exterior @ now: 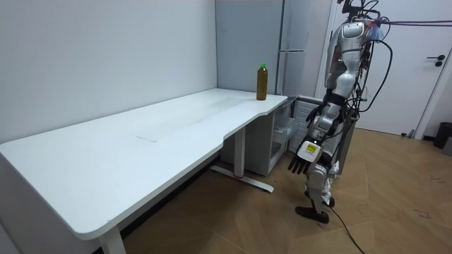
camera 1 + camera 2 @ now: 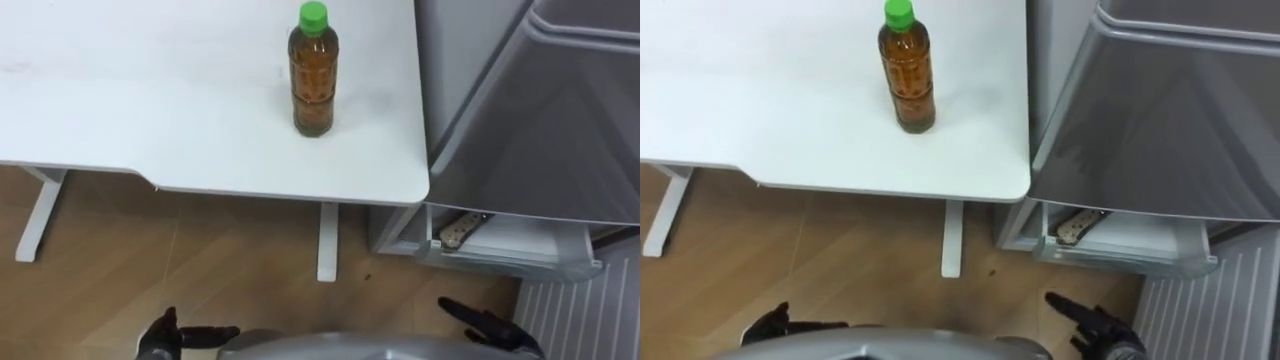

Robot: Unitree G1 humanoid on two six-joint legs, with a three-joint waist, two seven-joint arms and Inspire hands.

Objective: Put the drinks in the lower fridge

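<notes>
bottle [image 2: 313, 75] of amber drink with a green cap, upright on the white table [image 2: 150, 100], close to the table corner nearest the grey fridge [image 2: 560, 120]. lies well ahead of both hands and is touched by neither: forward and to the right of the left hand [image 2: 175, 338], forward and to the left of the right hand [image 2: 490, 328].

left hand low at the near edge of the eye views, over the wooden floor [image 2: 200, 260], fingers loosely straight and pointing inward, holding nothing. right hand likewise low, fingers straight and spread a little, empty, pointing forward and to the left.

lower compartment [image 2: 500, 250] of the fridge open, directly ahead of the right hand, with a white shelf showing below the grey upper door; holds one small item too unclear to name. white table leg [image 2: 327, 240] forward, between the two hands.

in the room view: standing upright on the floor at the far end of the table, just beside the fridge, arms hanging down, bottle on the table corner well above hand level.
</notes>
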